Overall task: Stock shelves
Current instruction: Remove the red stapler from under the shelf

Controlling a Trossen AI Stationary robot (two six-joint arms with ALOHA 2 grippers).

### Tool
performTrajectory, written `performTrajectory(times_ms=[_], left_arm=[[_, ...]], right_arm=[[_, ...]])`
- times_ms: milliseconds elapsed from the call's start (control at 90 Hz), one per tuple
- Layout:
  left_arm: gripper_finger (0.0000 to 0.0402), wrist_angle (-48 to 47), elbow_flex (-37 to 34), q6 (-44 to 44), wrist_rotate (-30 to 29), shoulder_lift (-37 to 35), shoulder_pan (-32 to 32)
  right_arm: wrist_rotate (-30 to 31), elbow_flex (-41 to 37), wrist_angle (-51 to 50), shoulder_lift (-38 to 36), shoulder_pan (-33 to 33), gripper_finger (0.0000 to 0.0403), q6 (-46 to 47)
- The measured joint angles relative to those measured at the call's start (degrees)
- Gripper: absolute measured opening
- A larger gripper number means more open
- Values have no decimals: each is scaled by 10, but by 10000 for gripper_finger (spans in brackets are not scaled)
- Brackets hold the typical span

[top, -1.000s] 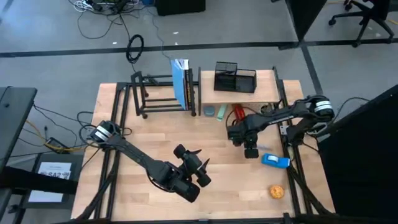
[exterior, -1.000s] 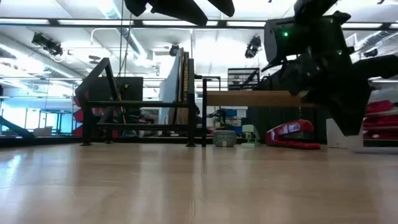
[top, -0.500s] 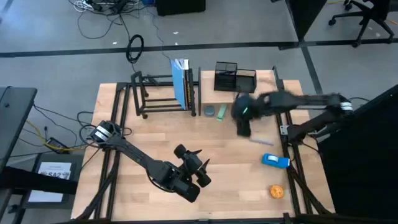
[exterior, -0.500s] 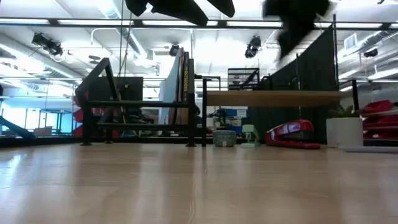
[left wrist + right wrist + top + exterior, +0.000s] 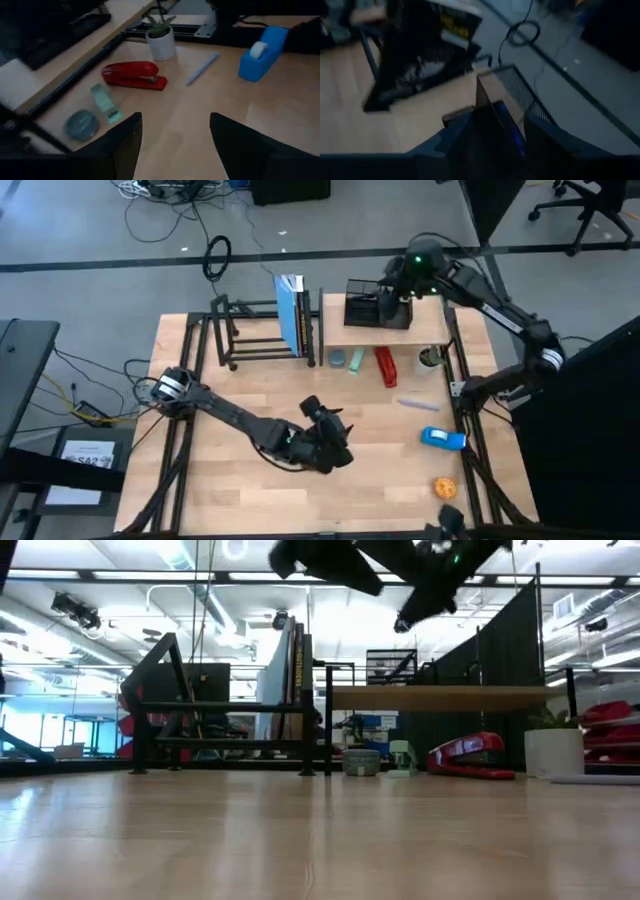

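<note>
Swung up from the table's middle toward its far edge, the right gripper (image 5: 392,298) now hangs over the black mesh organizer (image 5: 377,307) on top of the light wood-board shelf (image 5: 432,330), its fingers spread with a blue pen (image 5: 510,127) seen between them, though whether they grip it I cannot tell; the left gripper (image 5: 335,442) has shifted a little toward the table's centre and hovers there with its dark fingers (image 5: 125,145) parted and empty. At the far edge the open black metal-tube rack (image 5: 240,330) stands beside the wood shelf, with upright blue and white books (image 5: 292,310) leaning at its end. On the pale wooden table (image 5: 200,480) lie a glossy red stapler (image 5: 385,365), a blue tape dispenser (image 5: 442,439), a small white pot with a plant (image 5: 161,40), a round grey tin (image 5: 338,359), a pale green block (image 5: 356,360), a light pen (image 5: 412,404) and an orange ball (image 5: 444,488) near the right front corner
</note>
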Motion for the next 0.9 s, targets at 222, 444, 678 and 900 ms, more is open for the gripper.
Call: performTrajectory(times_ms=[222, 444, 678, 900], left_arm=[[213, -10, 0, 27, 30, 0, 3], [213, -10, 0, 25, 31, 0, -5], [214, -20, 0, 25, 31, 0, -5], [213, -122, 0, -28, 0, 0, -13]], right_arm=[[4, 0, -14, 24, 2, 170, -65], [72, 0, -9, -2, 2, 152, -81], [40, 0, -120, -48, 7, 136, 17], [5, -106, -216, -100, 153, 124, 165]])
